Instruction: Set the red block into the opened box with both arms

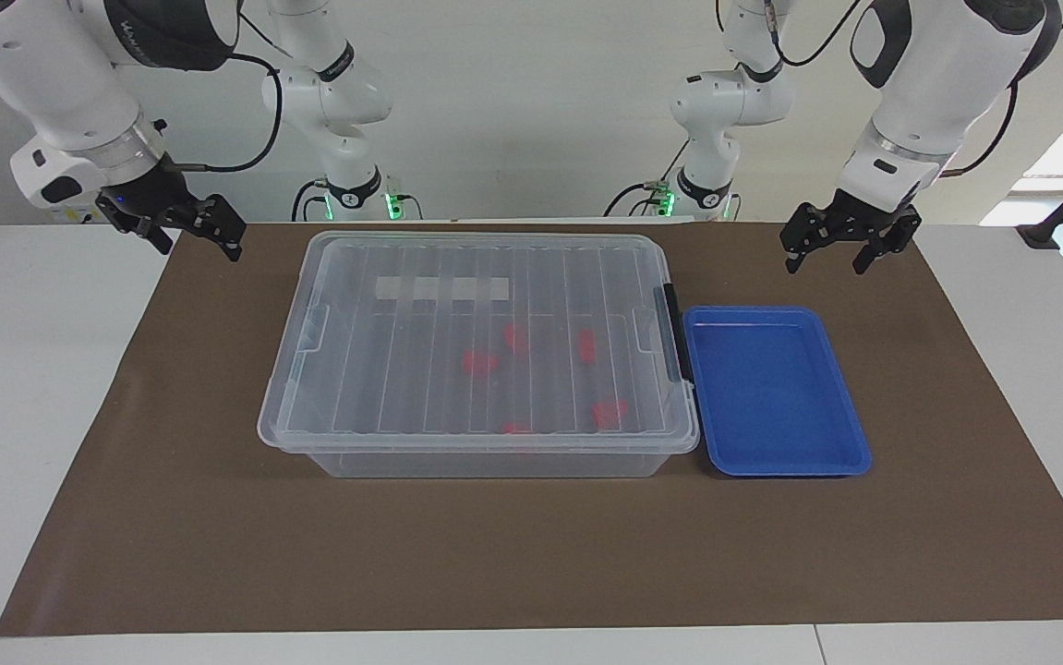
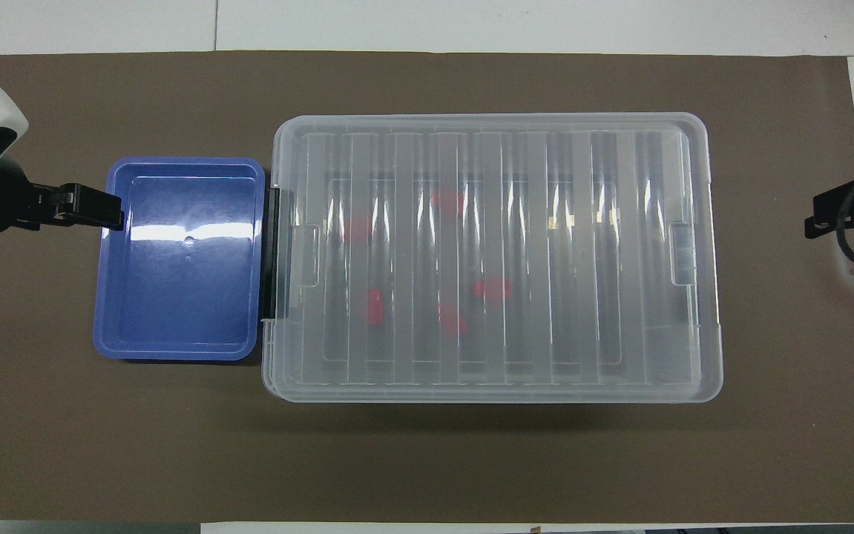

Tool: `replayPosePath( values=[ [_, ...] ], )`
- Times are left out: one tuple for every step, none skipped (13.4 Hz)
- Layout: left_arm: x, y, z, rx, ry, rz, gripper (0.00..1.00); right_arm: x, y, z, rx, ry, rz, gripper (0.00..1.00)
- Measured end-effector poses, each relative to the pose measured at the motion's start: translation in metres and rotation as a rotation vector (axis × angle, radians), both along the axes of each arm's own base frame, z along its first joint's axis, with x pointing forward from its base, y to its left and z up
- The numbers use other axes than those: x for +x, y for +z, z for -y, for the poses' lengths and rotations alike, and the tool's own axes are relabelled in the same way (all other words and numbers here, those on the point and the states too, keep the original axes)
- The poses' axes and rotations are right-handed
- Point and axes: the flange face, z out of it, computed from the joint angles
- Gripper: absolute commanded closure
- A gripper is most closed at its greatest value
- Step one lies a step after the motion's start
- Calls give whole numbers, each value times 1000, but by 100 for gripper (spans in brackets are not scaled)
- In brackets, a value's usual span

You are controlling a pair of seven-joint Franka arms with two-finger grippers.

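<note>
Step in hand: judged the close of the task; lid (image 1: 480,332) sits on the box (image 1: 485,457) and both claws hang clear of it, empty.
How to do it well: lift each arm straight off, well apart from lid and tray; leave the latch (image 1: 672,331) untouched so the box does not shift on the mat (image 1: 531,554).
Box: clear bin, mid counter (image 1: 42,369), lid down, latch at the short side toward the left arm's end.
Red block: inside the box under the lid; several red pieces show through it, the oblong one (image 2: 375,307) in the half toward the latch. Which piece is the task's own is a judgement.
Tray: blue tray (image 1: 850,462), nothing in it, just beside the latch end of the box.
Left claw: left claw (image 1: 840,249) fingers apart, pointing down, holding nothing, over bare mat near the tray's robot-side corner.
Right claw: right claw (image 1: 189,226) fingers apart, tilted, holding nothing, over the mat's edge at the right arm's end, apart from the box.
Arms: both elbows high, wrists bent down.
</note>
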Motion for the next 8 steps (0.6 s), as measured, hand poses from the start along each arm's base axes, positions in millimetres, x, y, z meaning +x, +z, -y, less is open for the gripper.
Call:
replayPosePath(
  values=[
    [0,0,0,0,0,0,0,-1,2,0,-1,0,3,0],
    [0,0,0,0,1,0,0,-2,3,0,-3,1,7,0],
    [0,0,-1,0,1,0,0,-2,2,0,-6,1,12,0],
    [0,0,-1,0,2,0,0,-2,1,1,-9,-1,12,0],
    [0,0,-2,0,3,0,0,-2,0,2,-10,-2,9,0],
    [0,0,-2,0,4,0,0,-2,-1,3,-11,-3,7,0],
    [0,0,-3,0,5,0,0,-1,-3,3,-10,-3,3,0],
    [0,0,-3,0,6,0,0,-1,-4,3,-10,-3,0,0]
  ],
)
